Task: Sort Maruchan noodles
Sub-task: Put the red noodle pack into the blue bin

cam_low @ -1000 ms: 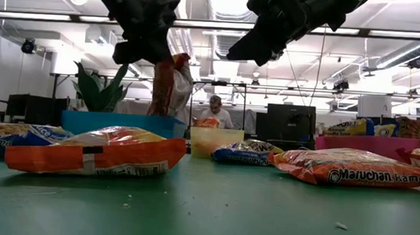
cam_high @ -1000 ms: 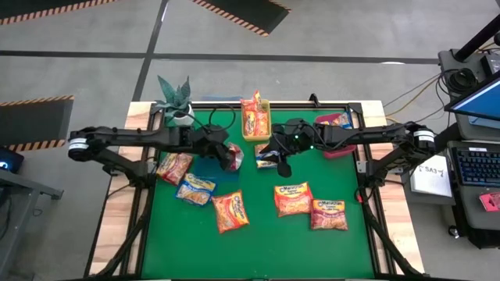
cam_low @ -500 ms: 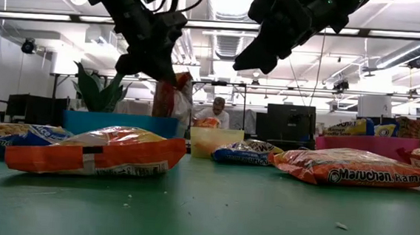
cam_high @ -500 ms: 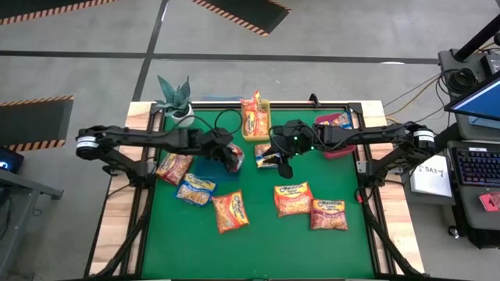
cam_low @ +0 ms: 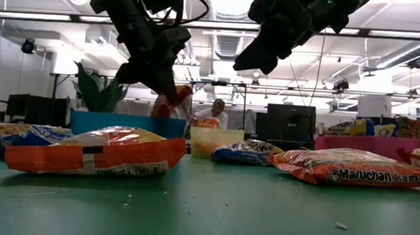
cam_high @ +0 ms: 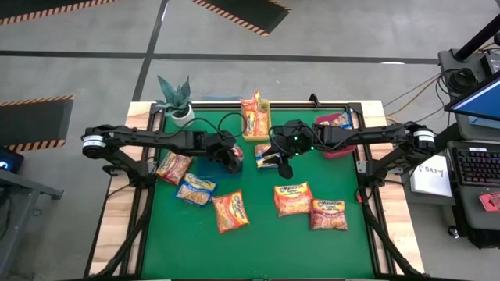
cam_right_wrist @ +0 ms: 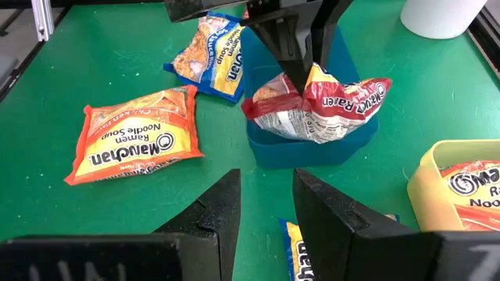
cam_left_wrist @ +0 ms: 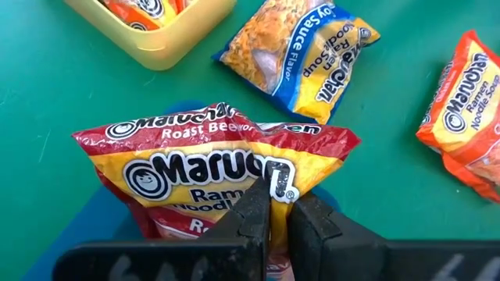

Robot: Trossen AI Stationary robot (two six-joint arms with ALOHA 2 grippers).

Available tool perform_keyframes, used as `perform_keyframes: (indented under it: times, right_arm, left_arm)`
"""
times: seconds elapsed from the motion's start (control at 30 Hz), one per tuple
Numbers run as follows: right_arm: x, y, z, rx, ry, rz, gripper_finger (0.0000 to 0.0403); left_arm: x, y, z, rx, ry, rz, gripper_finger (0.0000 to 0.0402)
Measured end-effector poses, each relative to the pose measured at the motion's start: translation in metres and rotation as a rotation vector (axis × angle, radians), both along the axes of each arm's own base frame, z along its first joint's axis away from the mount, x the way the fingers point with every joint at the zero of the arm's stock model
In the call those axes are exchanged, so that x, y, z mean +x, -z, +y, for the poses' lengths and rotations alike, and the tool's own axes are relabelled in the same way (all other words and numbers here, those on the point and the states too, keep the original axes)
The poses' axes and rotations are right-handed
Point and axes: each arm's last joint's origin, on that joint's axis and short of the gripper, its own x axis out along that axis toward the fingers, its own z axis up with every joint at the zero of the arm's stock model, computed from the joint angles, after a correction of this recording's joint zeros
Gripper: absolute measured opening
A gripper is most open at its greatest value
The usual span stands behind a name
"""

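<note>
My left gripper [cam_high: 233,158] is shut on a red-and-yellow Maruchan packet [cam_left_wrist: 211,168] over the blue bin [cam_right_wrist: 312,148]. The packet's lower part sits inside the bin's walls. In the low view the left gripper [cam_low: 164,85] shows with the red packet [cam_low: 172,104] dipping behind the blue bin [cam_low: 121,122]. My right gripper [cam_high: 281,165] hovers open near the table's middle, above a blue-edged packet [cam_high: 266,160], touching nothing. Its fingers [cam_right_wrist: 328,211] frame the green mat in the right wrist view. My left gripper pinches the red packet between its two fingers at the middle of its upper edge [cam_left_wrist: 269,183], coming from above and pointing down. The packet hangs crumpled below the fingers [cam_right_wrist: 293,66], with its lower part [cam_right_wrist: 312,125] down inside the blue bin.
Loose packets lie on the green mat: red [cam_high: 173,166], blue-edged [cam_high: 195,188], orange [cam_high: 230,211], orange [cam_high: 293,198] and red [cam_high: 329,214]. A yellow bin [cam_high: 256,117] and a red bin [cam_high: 337,133] hold packets at the far edge. A potted plant [cam_high: 176,97] stands far left.
My left gripper has moved down and slightly toward the table's right, staying shut on the red packet. The packet has sunk from hanging above the blue bin to having its lower part inside it. My right gripper has hardly shifted.
</note>
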Motion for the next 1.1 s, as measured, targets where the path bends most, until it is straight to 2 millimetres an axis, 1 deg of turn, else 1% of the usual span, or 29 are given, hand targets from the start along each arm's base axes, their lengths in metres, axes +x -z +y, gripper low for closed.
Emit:
perform_keyframes:
  times: [0.23, 0.43, 0.57, 0.93, 1.1]
  right_arm:
    - [0.000, 0.000, 0.000, 0.001, 0.001, 0.001, 0.0109]
    - [0.000, 0.000, 0.000, 0.004, 0.002, 0.002, 0.0109]
    - [0.000, 0.000, 0.000, 0.004, 0.002, 0.002, 0.0109]
    - [0.000, 0.000, 0.000, 0.004, 0.002, 0.002, 0.0109]
    - [0.000, 0.000, 0.000, 0.004, 0.002, 0.002, 0.0109]
  left_arm:
    - [0.002, -0.002, 0.000, -0.011, -0.021, -0.037, 0.0014]
    - [0.003, -0.003, 0.000, -0.010, -0.021, -0.047, 0.0028]
    - [0.003, -0.003, 0.000, -0.009, -0.019, -0.047, 0.0049]
    - [0.002, -0.004, 0.000, 0.013, 0.008, -0.041, 0.0122]
    - [-0.002, -0.011, -0.001, 0.057, 0.105, -0.038, 0.0140]
